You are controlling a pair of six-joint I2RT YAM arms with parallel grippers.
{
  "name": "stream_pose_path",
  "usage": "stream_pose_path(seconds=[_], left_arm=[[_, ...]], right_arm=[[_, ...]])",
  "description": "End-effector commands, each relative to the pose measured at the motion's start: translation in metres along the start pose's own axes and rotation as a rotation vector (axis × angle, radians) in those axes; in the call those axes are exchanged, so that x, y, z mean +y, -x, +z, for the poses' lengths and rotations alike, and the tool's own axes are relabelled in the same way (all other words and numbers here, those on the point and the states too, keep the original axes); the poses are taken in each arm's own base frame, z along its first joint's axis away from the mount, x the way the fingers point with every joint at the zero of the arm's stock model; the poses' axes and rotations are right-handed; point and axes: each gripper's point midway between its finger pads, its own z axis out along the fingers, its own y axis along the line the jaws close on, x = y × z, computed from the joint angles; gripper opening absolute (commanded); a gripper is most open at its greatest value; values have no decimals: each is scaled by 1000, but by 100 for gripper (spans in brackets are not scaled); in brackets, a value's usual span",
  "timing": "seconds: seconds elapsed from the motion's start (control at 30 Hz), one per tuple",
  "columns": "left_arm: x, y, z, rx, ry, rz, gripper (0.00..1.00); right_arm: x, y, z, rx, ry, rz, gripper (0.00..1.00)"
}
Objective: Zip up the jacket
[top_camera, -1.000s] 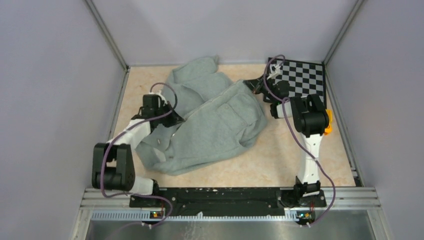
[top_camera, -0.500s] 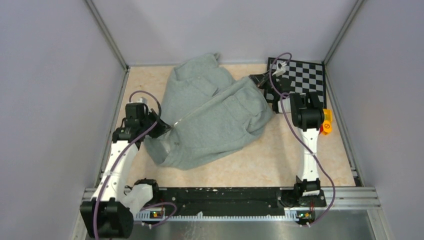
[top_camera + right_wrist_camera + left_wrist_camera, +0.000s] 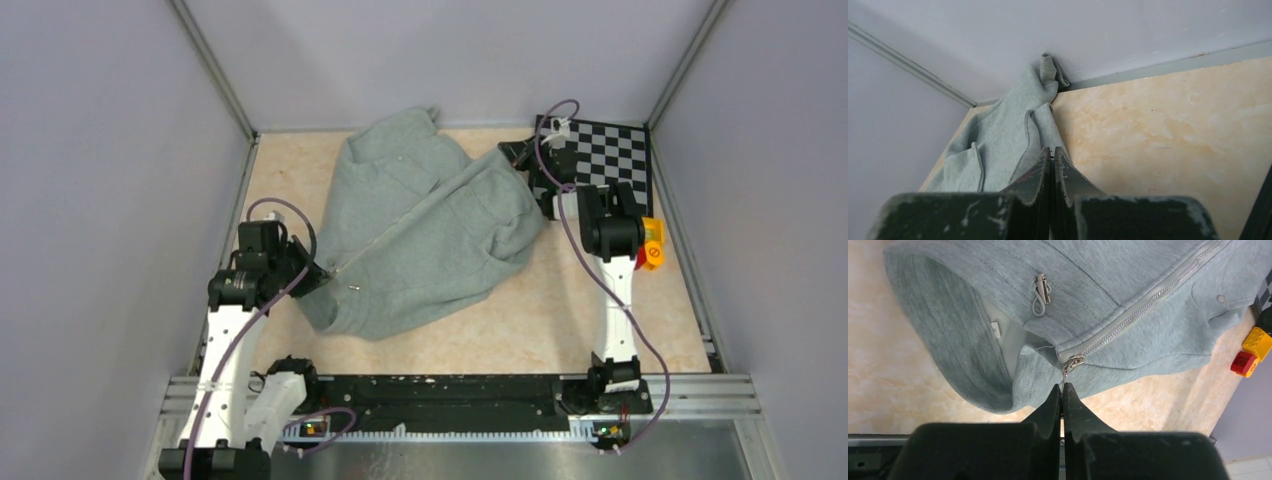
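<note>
The jacket (image 3: 430, 240) lies in the middle of the table (image 3: 560, 330), pinched at both ends.
The left gripper (image 3: 1062, 388) holds the pull (image 3: 1066, 375) near-left; the zip (image 3: 1143, 305) runs far-right toward the right gripper (image 3: 1052, 152), which pinches cloth.

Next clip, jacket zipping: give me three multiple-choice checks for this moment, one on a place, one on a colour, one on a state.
1. Where does the checkerboard lie?
A. near left corner
B. far right corner
C. middle of the near edge

2. What colour is the jacket?
A. navy
B. red
C. light grey

3. How is the left gripper?
A. shut on the zipper pull
B. wide open
C. shut on a sleeve cuff

Answers: B, the top view shows it by the back right wall corner; C, it is pale grey fleece in every view; A, the left wrist view shows the closed fingers pinching the pull tab.
</note>
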Motion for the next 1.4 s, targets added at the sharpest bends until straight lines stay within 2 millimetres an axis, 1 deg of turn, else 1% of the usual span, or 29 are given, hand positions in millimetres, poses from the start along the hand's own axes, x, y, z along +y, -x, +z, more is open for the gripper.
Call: stream_pose_path(seconds=[0.0, 0.07, 0.1, 0.13, 0.17, 0.2, 0.23, 0.27, 0.3, 0.33, 0.43, 0.47, 0.5, 0.57, 0.6, 0.63, 0.7, 0.73, 0.83, 0.9, 0.97, 1.0, 1.03, 1.1, 1.17, 1.23, 1.3, 1.37], left_arm=[[28, -9, -3, 3, 118, 4, 0], [29, -8, 2, 2, 123, -12, 0], [28, -4, 2, -10, 127, -8, 7], [28, 0, 2, -27, 130, 0, 32], [28, 7, 0, -56, 137, 3, 50], [25, 16, -2, -94, 136, 4, 61], [21, 24, -4, -131, 120, 16, 70], [16, 31, -7, -170, 97, 33, 80], [13, 37, -9, -204, 80, 43, 88], [8, 44, -11, -246, 59, 49, 95], [-17, 67, -21, -372, -67, 99, 97], [-28, 75, -25, -409, -113, 126, 97], [-41, 83, -28, -442, -161, 157, 97], [-67, 99, -37, -495, -240, 220, 99], [-87, 103, -43, -508, -313, 274, 99], [-105, 111, -51, -533, -369, 321, 99], [-138, 119, -71, -566, -479, 441, 99], [-150, 124, -83, -593, -519, 496, 99], [-182, 136, -122, -716, -574, 652, 99], [-200, 135, -149, -786, -598, 733, 99], [-213, 131, -174, -863, -639, 802, 99], [-218, 128, -187, -907, -664, 836, 99], [-221, 125, -198, -947, -682, 861, 99], [-224, 123, -219, -1031, -702, 871, 99], [-221, 125, -236, -1118, -697, 871, 99], [-218, 126, -252, -1180, -695, 876, 99], [-215, 129, -265, -1220, -684, 870, 99], [-214, 130, -275, -1242, -676, 871, 99]], right_arm=[[-28, 46, 11, -139, -94, -113, 0], [-23, 43, 18, -91, -95, -125, 0], [-22, 41, 19, -59, -123, -132, 11], [-21, 39, 18, -31, -161, -150, 30], [-18, 41, 15, -10, -208, -172, 59], [-14, 44, 13, 15, -250, -198, 80], [-13, 44, 9, 67, -296, -221, 86], [-11, 46, 4, 110, -341, -223, 88], [-9, 52, -7, 131, -390, -227, 88], [-2, 61, -17, 135, -422, -244, 89], [30, 74, -47, 196, -466, -296, 89], [49, 81, -56, 215, -470, -312, 89], [61, 80, -66, 243, -477, -324, 89], [93, 76, -85, 290, -449, -355, 90], [111, 72, -96, 312, -425, -370, 90], [126, 69, -106, 324, -411, -388, 91], [152, 68, -129, 330, -443, -427, 91], [164, 68, -140, 341, -455, -461, 91], [195, 77, -180, 333, -491, -511, 92], [215, 92, -206, 289, -476, -511, 93], [240, 114, -233, 208, -440, -519, 93], [256, 128, -248, 153, -409, -523, 93], [277, 145, -266, 79, -362, -525, 93], [309, 167, -292, -27, -276, -533, 93], [336, 192, -318, -132, -228, -539, 94], [358, 215, -343, -223, -199, -547, 93], [375, 237, -365, -300, -192, -558, 94], [387, 255, -385, -370, -197, -566, 94]])
